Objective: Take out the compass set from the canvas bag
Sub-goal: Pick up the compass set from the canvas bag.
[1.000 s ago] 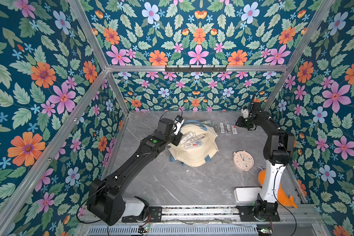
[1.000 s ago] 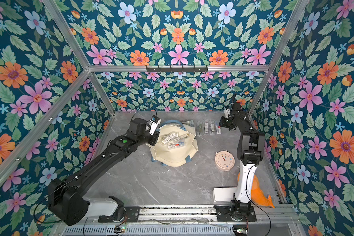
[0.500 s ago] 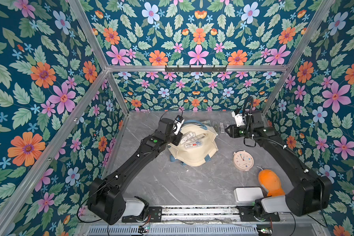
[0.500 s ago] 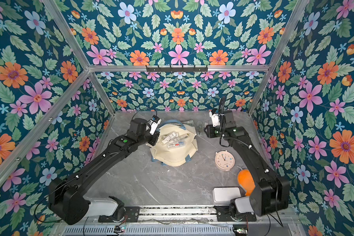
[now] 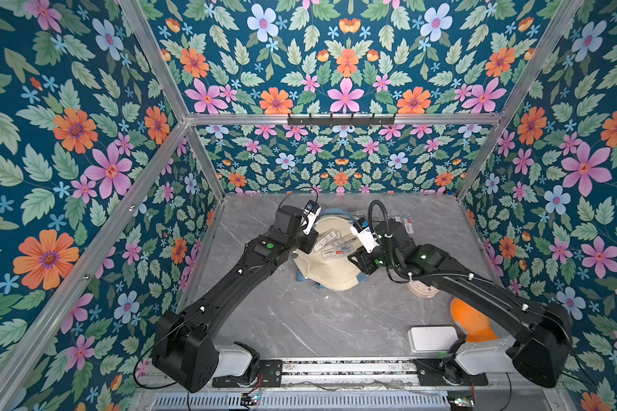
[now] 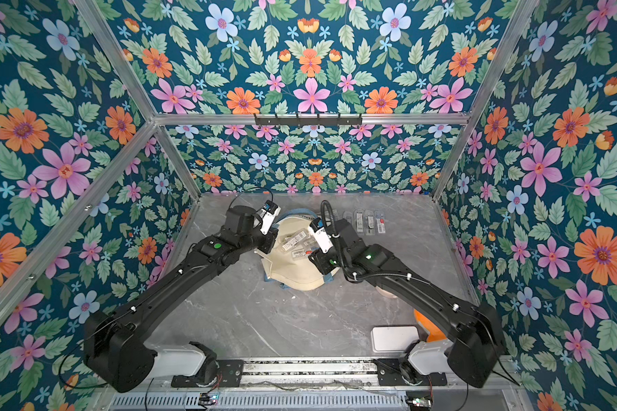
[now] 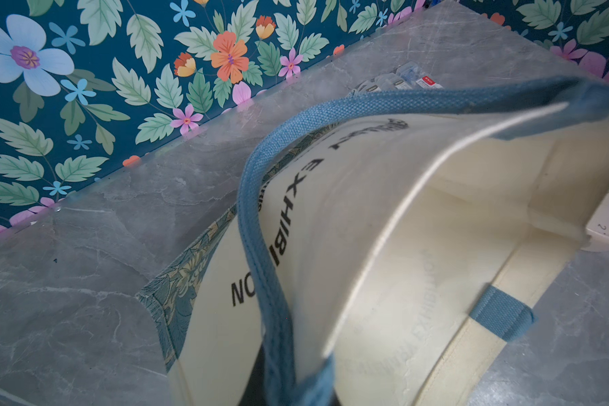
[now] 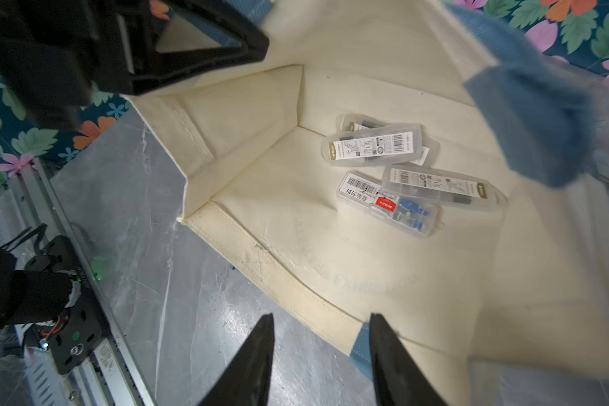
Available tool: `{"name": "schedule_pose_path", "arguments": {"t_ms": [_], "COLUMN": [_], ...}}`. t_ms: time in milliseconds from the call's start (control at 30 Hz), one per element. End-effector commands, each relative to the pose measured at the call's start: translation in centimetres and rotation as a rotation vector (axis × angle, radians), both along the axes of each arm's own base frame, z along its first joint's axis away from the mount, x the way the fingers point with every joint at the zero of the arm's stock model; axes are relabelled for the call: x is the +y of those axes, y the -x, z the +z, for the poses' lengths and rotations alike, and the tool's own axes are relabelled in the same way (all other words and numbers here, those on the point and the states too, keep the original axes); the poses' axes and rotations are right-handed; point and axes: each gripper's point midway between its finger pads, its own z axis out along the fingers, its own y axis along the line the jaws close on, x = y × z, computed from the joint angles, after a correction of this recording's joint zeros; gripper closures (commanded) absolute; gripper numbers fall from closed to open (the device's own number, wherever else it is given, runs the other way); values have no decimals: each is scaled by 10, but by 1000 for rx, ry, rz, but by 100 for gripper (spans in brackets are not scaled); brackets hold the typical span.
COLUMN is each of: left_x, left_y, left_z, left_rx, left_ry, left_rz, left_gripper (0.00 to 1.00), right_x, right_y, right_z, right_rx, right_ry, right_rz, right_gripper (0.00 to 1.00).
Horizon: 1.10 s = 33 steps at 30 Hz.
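Observation:
The cream canvas bag [image 5: 330, 274] [image 6: 296, 275] stands open mid-table, with blue strap handles [image 7: 261, 218]. Inside on its floor lie several compass sets in clear plastic cases [image 8: 373, 146]; one holds a blue compass [image 8: 389, 207]. They also show in both top views [image 5: 330, 238] [image 6: 294, 242]. My left gripper [image 5: 309, 245] [image 8: 190, 45] is shut on the bag's left rim and strap, holding the mouth up. My right gripper [image 8: 320, 320] [image 5: 357, 261] hovers open over the bag's right rim, one finger over the table, one over the cloth, holding nothing.
More clear cases [image 5: 403, 219] [image 6: 369, 220] lie in a row at the back of the grey table. A pink clock [image 5: 421, 289] sits partly under my right arm. An orange object [image 5: 471, 320] and a white box [image 5: 433, 338] are at the front right.
My right arm has swung from the back right corner over to the bag's right rim and risen. The left arm and the bag have stayed put.

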Motion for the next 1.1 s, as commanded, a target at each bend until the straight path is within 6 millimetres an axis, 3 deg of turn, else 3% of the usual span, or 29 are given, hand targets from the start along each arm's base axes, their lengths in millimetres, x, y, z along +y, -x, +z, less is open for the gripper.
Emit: {"name": "schedule_pose_path", "arguments": {"t_ms": [0,233,333,467,767,900,967,1067], "left_x": [0,-1,-2,-3,-5,-6,-6,-5], "left_y": [0,2,3,4,7,7,7,8], "left_z": [7,9,10,9,5,4,3,3], "left_rx": [-24,-26,-25,-21,-14,-10,-10,-11], "left_ry": [7,17,22,29,38,41,40,41], "left_rz": [-2,-11,-18,-23,-34,-38,-38,-38], "left_gripper": [100,100,100,100,100,100,100,100], "right_x": [27,46,47,27,8,10,14,19], "right_y": [-15,-38,-49,-71,-87,-91,-93,-95], "right_z": [-9,-62,-74,-95,-124,-127,-131,-138], "right_rx": [-10,87,103,134,175,198,212,249], "right_ry": [-35,-13,-16,59,120,98,90,105], "right_rz": [-27,-120,-191,-435,-764,-808,-824,-845], "right_gripper": [55,55,55,57,50,40,19,10]}}
